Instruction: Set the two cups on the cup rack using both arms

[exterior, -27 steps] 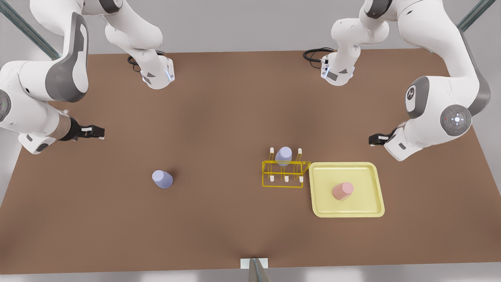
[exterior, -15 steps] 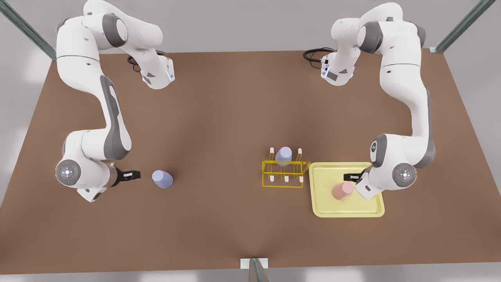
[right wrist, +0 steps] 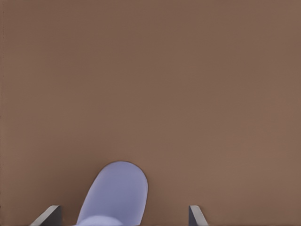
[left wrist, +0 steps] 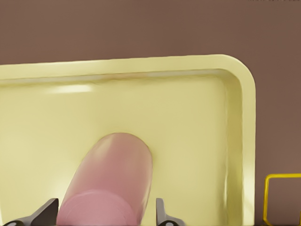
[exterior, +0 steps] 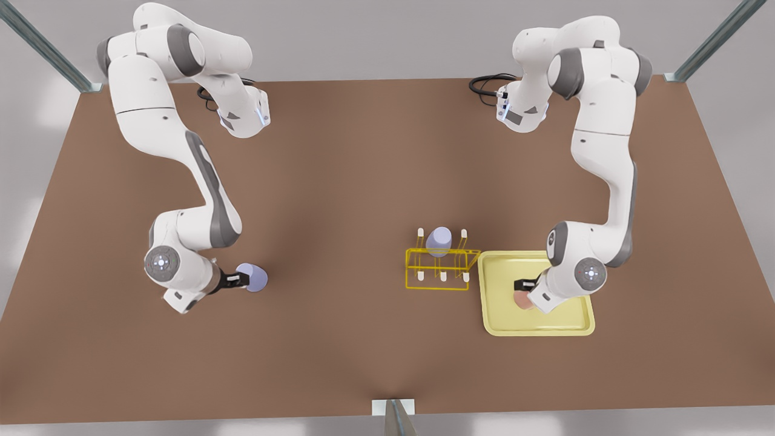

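— Found the left gripper point(exterior: 522, 284) where?

— At the front view's right, low over the pale yellow tray point(exterior: 545, 325). Saw it spread apart, one finger on each side of the pink cup point(exterior: 519, 300). Looked very close to the cup's sides in the left wrist view point(left wrist: 103, 207), with a thin gap on either side – couldn't call it a clamp.

— And placed the pink cup point(left wrist: 110, 179) how?

— On the tray's floor point(left wrist: 188, 117), away from the rim, mostly hidden under the wrist in the front view. Caught a corner of the yellow wire cup rack point(left wrist: 281, 176) just beyond the tray's edge.

— Found the right gripper point(exterior: 239, 280) on the other side?

— Yes, at the front view's left, down at table point(exterior: 363, 181) height and reaching toward the lavender cup point(exterior: 257, 277). Also spread apart: in the right wrist view point(right wrist: 122, 212) showed clear brown table between each finger and the lavender cup point(right wrist: 115, 193). Gripped nothing.

— Located the cup rack point(exterior: 439, 266) where?

— Just beside the tray, on the side toward the front view's left, nearly touching it. Carried a second lavender cup point(exterior: 439, 241) on a back-row peg. Noted the loose lavender cup well apart from the rack, on bare table.
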